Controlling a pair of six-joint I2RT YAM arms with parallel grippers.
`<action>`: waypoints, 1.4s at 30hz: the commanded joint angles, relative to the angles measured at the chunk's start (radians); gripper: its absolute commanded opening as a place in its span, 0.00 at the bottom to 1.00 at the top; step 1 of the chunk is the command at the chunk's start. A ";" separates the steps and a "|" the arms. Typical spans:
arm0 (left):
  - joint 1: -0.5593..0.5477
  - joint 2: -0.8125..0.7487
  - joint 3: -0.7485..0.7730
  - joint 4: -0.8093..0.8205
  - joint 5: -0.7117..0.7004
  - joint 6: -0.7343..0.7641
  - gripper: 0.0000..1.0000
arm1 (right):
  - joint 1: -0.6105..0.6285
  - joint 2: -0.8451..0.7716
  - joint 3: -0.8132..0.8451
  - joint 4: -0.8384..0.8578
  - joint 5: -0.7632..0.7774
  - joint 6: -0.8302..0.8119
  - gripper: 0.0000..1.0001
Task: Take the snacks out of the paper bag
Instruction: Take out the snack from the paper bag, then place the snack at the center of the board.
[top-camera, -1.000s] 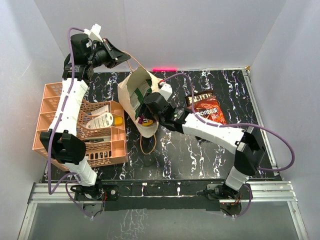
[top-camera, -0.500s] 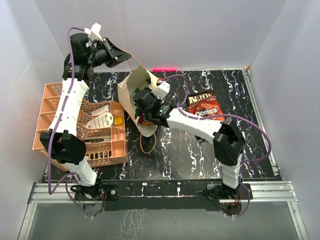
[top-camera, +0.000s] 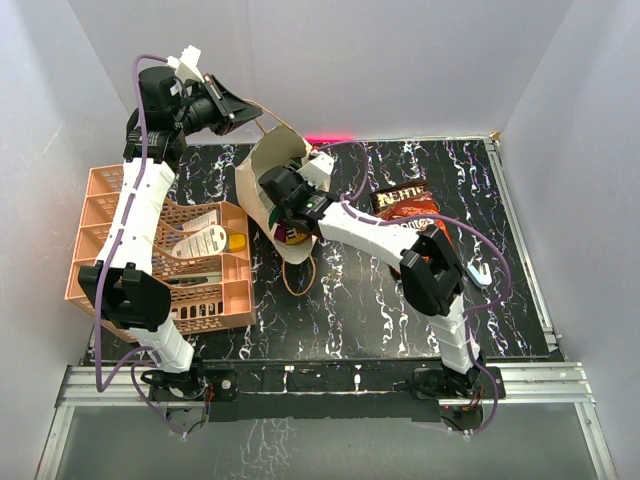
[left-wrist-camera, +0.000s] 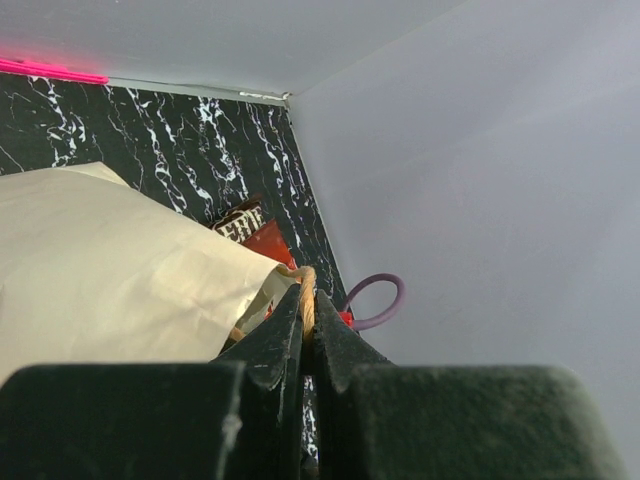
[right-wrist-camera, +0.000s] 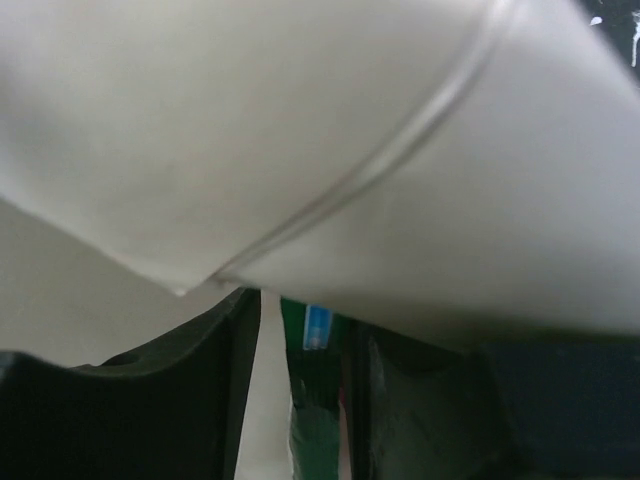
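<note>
Paper bag (top-camera: 250, 190) lies at about 11 o'clock on the black marbled table (top-camera: 380, 300), tipped so that its mouth turns toward 5 o'clock. The left gripper (left-wrist-camera: 308, 300), raised at the bag's 11 o'clock, has its jaws pressed fully together on the bag's thin tan handle (left-wrist-camera: 307, 278). In the left wrist view the cord is pinched right at the fingertips. From overhead it runs from the jaws down to the bag's rim.

The right gripper (right-wrist-camera: 305, 325) reaches into the bag's mouth from 4 o'clock. Its wrist view is mostly filled by the bag's cream wall, close and blurred. Below that wall the two dark fingers (right-wrist-camera: 190, 400) stand partly apart with a green packet (right-wrist-camera: 312, 420) between them. A pale strip shows between the packet and the finger at 9 o'clock, so that side is not touching. Whether the finger at 3 o'clock bears on the packet cannot be told.

A bit of magenta and yellow wrapper (top-camera: 290, 236) shows at the bag's lip at 6 o'clock, just under the right gripper. A dark brown and red packet (top-camera: 405, 205) lies flat on the table outside the bag, at 3 o'clock from it and well apart. At 9 o'clock of the table, right beside the bag, stands an orange basket (top-camera: 105, 205) with white tubes (top-camera: 200, 240) in it.
</note>
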 joint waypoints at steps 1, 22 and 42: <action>0.007 -0.071 0.001 0.022 -0.013 0.005 0.00 | -0.004 0.022 0.144 -0.047 0.007 -0.022 0.26; 0.007 -0.083 0.017 -0.023 -0.261 0.007 0.00 | -0.010 -0.333 0.148 0.096 -0.279 -0.132 0.07; 0.007 -0.082 -0.007 -0.021 -0.247 0.017 0.00 | -0.009 -0.978 -0.274 0.110 -0.331 -0.352 0.07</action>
